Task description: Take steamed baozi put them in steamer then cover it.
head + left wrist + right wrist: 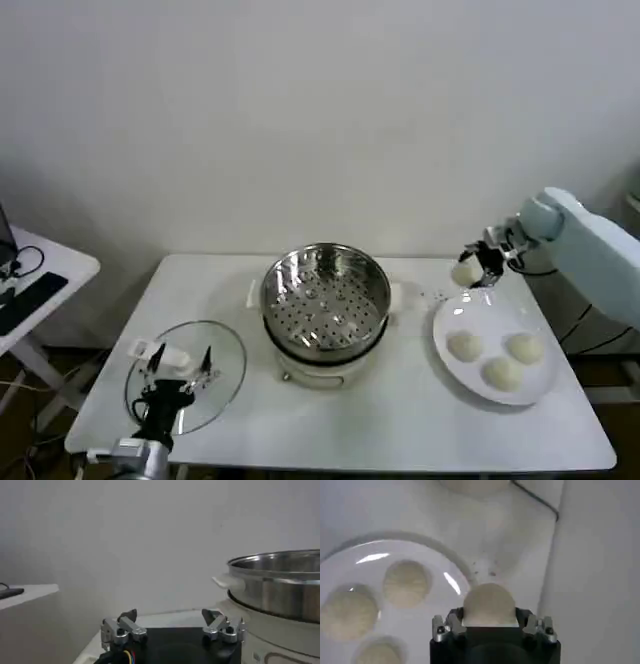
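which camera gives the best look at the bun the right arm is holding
The right wrist view: the held baozi sits close up between the right gripper's jaws. The head view shows it small above the plate's rim. The left wrist view faces the steamer.

Plain white wall (pixel 320 110); white side desk (pixel 40 275) left.

A white rectangular desk (pixel 400 420) with rounded corners carries everything. At its middle stands a round shiny stainless-steel steamer (pixel 325 300) with a perforated tray inside, on a cream-white base with small side handles. On the near left lies a round clear glass lid (pixel 185 375), flat on the desk. On the right sits a flat round white plate (pixel 490 345), well apart from the lid and near the steamer.
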Motion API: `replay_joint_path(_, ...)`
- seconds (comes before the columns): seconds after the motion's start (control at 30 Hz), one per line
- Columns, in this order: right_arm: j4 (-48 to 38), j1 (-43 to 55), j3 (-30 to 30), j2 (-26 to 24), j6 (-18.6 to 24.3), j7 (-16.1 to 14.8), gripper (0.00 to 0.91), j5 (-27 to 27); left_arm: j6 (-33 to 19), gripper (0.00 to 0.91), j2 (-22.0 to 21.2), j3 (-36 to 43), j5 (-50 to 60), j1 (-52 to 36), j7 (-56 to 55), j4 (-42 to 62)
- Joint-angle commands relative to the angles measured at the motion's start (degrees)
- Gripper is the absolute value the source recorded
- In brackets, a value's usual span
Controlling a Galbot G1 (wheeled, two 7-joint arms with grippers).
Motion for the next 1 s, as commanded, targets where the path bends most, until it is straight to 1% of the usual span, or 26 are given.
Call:
replay_joint_path(0.03, 8.4, 14.1, -10.7, 4.5, 2.7, -0.5, 0.746, 2.6, -0.4, 0.907, -0.1, 0.0, 0.3, 0.2, 1.1, -0.6)
replay_joint_path(0.13, 10.3, 14.5, -11.2, 7.1, 4.6, -0.6, 0.746, 0.3, -0.4, 0.907, 0.0, -0.2, 0.3, 0.3, 1.1, -0.8)
replay_joint_path(0.17, 11.2, 14.5, -11.3, 8.2, 5.0, -0.6, 0.746, -1.0, -0.4, 0.907, 0.0, -0.2, 0.3, 0.3, 1.0, -0.8)
replay_joint_path(0.23, 12.5, 14.2, -11.1, 11.1, 7.4, -0.6, 0.746, -4.8, -0.3, 0.907, 0.1, -0.4, 0.3, 0.2, 1.0, -0.8)
replay_joint_path(0.3, 13.4, 13.7, -11.1, 13.1, 8.6, -0.6, 0.746, -7.0, -0.2, 0.907, 0.2, -0.5, 0.4, 0.0, 0.9, -0.7)
replay_joint_path(0.4, 13.9, 12.7, -10.8, 16.7, 10.6, -0.6, 0.746, -10.1, -0.1, 0.907, 0.2, -0.4, 0.5, 0.0, 0.9, -0.7)
replay_joint_path(0.53, 13.2, 10.7, -10.5, 20.7, 12.0, -0.3, 0.756, -13.1, 0.1, 0.907, 0.0, -0.3, 0.9, 0.0, 0.7, -0.9)
replay_joint_path(0.57, 12.6, 9.6, -9.9, 21.9, 13.3, -0.1, 0.756, -14.7, 0.2, 0.907, 0.0, -0.3, 1.2, 0.0, 0.6, -1.0)
replay_joint_path(0.63, 11.8, 8.2, -9.5, 23.9, 13.7, 0.0, 0.746, -16.7, 0.3, 0.907, 0.0, -0.3, 1.4, 0.0, 0.6, -1.1)
replay_joint_path(0.7, 11.2, 6.8, -9.4, 25.2, 14.0, 0.1, 0.756, -17.9, 0.3, 0.907, 0.0, -0.4, 1.9, 0.0, 0.6, -1.2)
replay_joint_path(0.83, 10.7, 4.4, -9.0, 27.2, 15.5, 0.2, 0.746, -22.4, 0.2, 0.907, -0.2, -0.5, 1.9, 0.3, 0.6, -1.3)
replay_joint_path(0.87, 10.6, 4.3, -9.0, 27.4, 15.5, 0.2, 0.746, -22.7, 0.2, 0.907, -0.2, -0.6, 1.9, 0.3, 0.6, -1.3)
replay_joint_path(0.9, 10.1, 3.3, -8.8, 28.1, 16.3, 0.5, 0.756, -24.4, 0.1, 0.907, -0.2, -0.6, 1.9, 0.4, 0.5, -1.3)
replay_joint_path(1.0, 9.7, 1.8, -8.4, 28.7, 17.3, 0.8, 0.746, -27.2, 0.1, 0.907, -0.2, -0.6, 1.8, 0.6, 0.6, -1.4)
